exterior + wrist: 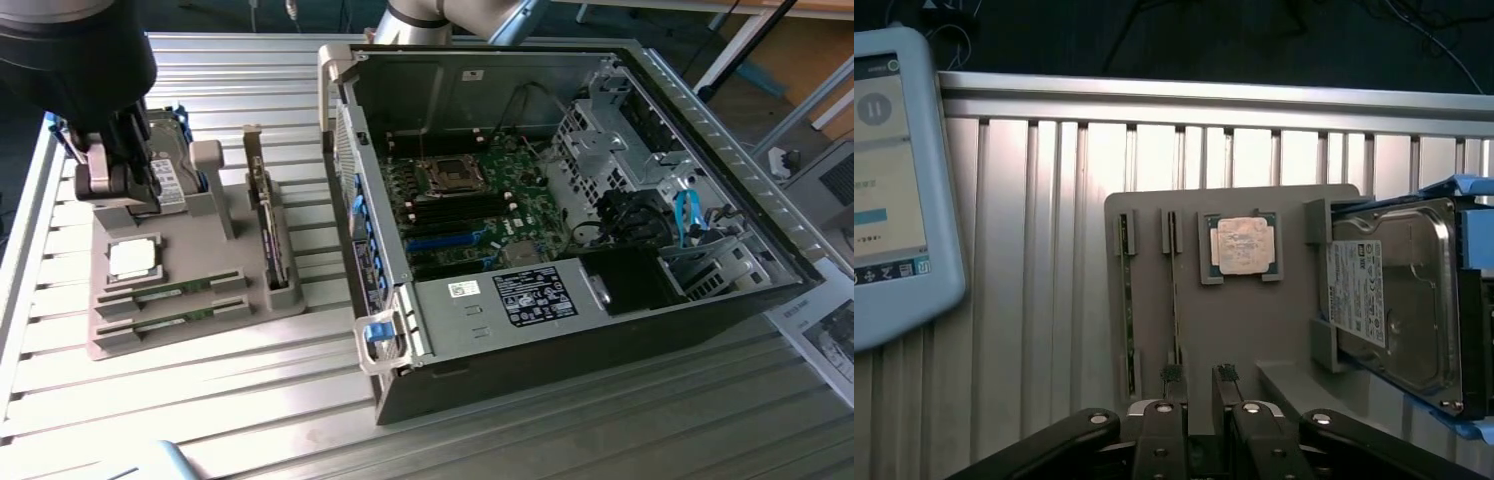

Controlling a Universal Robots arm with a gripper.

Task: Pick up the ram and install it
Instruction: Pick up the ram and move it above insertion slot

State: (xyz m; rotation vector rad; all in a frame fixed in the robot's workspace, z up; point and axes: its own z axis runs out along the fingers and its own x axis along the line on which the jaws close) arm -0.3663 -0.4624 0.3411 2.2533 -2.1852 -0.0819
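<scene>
Setting: robot workshop | Evidence: open computer case (534, 365) at the exterior view's right, parts tray (200, 245) at its left, ribbed metal bench (240, 410), control tablet (894, 170)

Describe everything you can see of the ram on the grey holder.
Two ram sticks, long thin green boards, stand on edge, parallel, in slotted end brackets of the grey holder: one beside the processor chip, the other along the holder's outer edge. Only the holder touches them.

Pincer (118, 195) hung over grey holder, hard drive (166, 176) at one end; two ram sticks (180, 291) lay slotted at other end, untouched.
</scene>
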